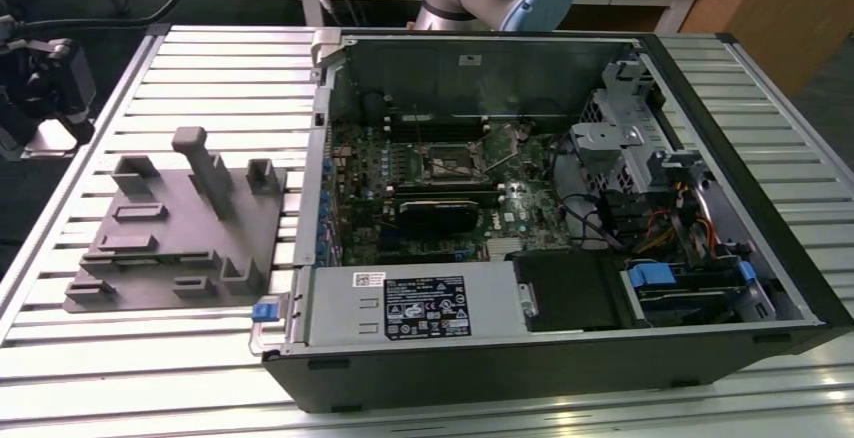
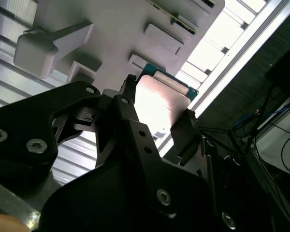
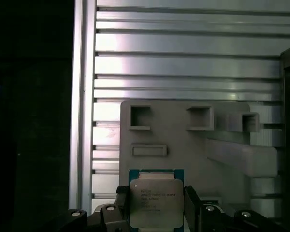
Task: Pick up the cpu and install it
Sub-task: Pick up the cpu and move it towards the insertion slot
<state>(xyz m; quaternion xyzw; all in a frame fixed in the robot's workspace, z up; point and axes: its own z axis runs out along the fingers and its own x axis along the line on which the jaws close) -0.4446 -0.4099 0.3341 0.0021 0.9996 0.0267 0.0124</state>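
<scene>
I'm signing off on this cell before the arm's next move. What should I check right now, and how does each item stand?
1. Grip: the gripper has the cpu between its fingers in both wrist views: ok.
2. Cpu sits square in the grip in the first wrist view: ok.
3. Cpu lifted free of the gray fixture: ok.
4. Computer case is open, with the motherboard exposed: ok.
5. Socket empty and unlatched: cannot tell.
6. Cables lie to the exterior view's right of the socket, not over it: ok.
</scene>
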